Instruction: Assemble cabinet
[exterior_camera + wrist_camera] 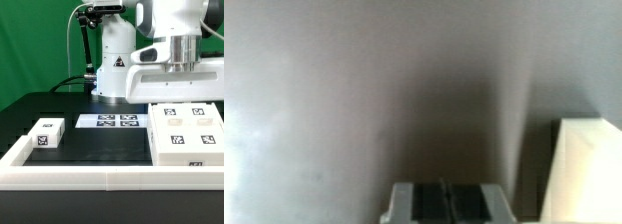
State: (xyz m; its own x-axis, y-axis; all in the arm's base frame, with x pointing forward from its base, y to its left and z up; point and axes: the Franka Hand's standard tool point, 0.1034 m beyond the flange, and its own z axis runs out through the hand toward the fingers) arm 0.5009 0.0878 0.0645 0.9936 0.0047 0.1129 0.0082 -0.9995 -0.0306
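The cabinet's large white boxy piece (186, 136), with several square tags on top, lies at the exterior view's right. A small white tagged block (47, 133) lies apart at the left. My gripper (185, 86) hangs just behind the large piece. In the wrist view my gripper (446, 202) has its fingers pressed together with nothing between them, over the dark table. A white edge of a cabinet piece (587, 165) shows beside it. I cannot tell whether the fingers touch the piece.
The marker board (108, 122) lies flat at the back middle of the black table. A long low white border rail (100, 178) runs along the front and up the left side. The robot base (113, 62) stands behind the marker board.
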